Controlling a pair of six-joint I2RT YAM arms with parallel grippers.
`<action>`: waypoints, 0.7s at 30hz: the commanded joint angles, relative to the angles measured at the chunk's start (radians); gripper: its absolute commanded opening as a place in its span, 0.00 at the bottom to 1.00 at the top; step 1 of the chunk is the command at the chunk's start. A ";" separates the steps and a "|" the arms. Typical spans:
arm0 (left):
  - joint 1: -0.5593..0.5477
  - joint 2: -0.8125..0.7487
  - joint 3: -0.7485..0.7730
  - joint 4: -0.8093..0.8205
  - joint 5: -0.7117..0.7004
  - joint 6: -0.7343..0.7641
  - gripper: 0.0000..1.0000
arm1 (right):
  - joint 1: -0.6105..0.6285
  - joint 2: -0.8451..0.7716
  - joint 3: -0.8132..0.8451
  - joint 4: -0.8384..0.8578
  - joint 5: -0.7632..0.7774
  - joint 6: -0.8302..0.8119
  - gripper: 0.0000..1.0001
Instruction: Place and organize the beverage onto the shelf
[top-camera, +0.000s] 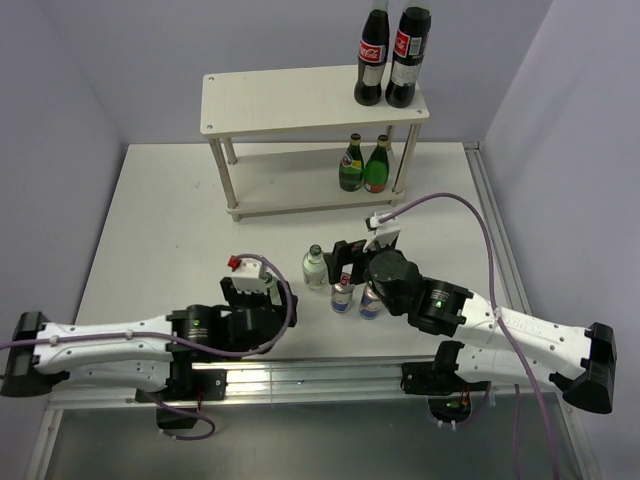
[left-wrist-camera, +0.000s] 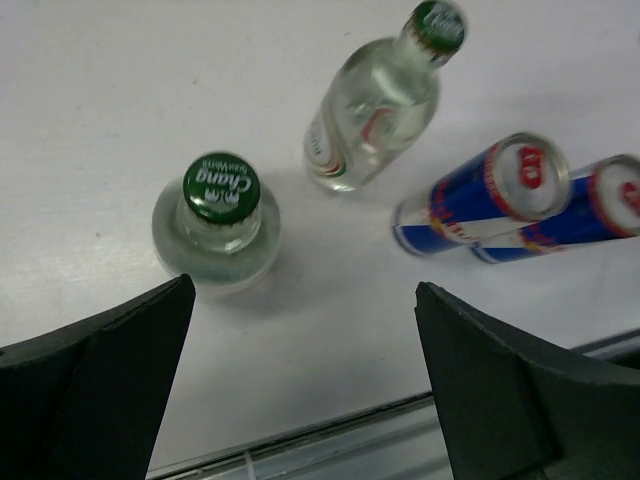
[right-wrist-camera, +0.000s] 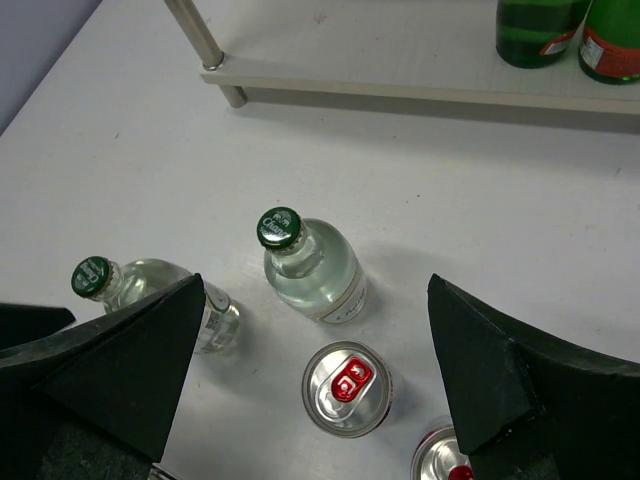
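Shelf of pale wood, two tiers on slim round legs, stands at the far side of the white table. The left arm and right arm both reach in from the near edge toward the middle of the table. The left gripper hangs with its jaws spread wide and nothing between them, above bare table just beside one clear bottle. The right gripper is likewise spread wide and holds nothing, poised over the cluster of small drinks. Two tall cola bottles with red labels stand together at the right end of the top tier. Two dark green glass bottles stand upright side by side at the right end of the lower tier. Two clear green-capped bottles stand upright on the table in front of the shelf, one near the cans and one further left. Two blue-and-silver cans stand upright side by side, nearest the arms.
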 joint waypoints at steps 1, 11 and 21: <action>-0.058 0.108 0.039 -0.155 -0.157 -0.252 0.99 | 0.006 -0.038 -0.018 -0.014 0.029 0.016 0.99; -0.081 0.201 -0.053 -0.068 -0.167 -0.322 0.99 | 0.006 -0.118 -0.064 -0.044 0.026 0.028 0.99; 0.065 0.280 -0.199 0.346 -0.088 -0.074 0.99 | 0.006 -0.178 -0.090 -0.079 0.051 0.034 0.99</action>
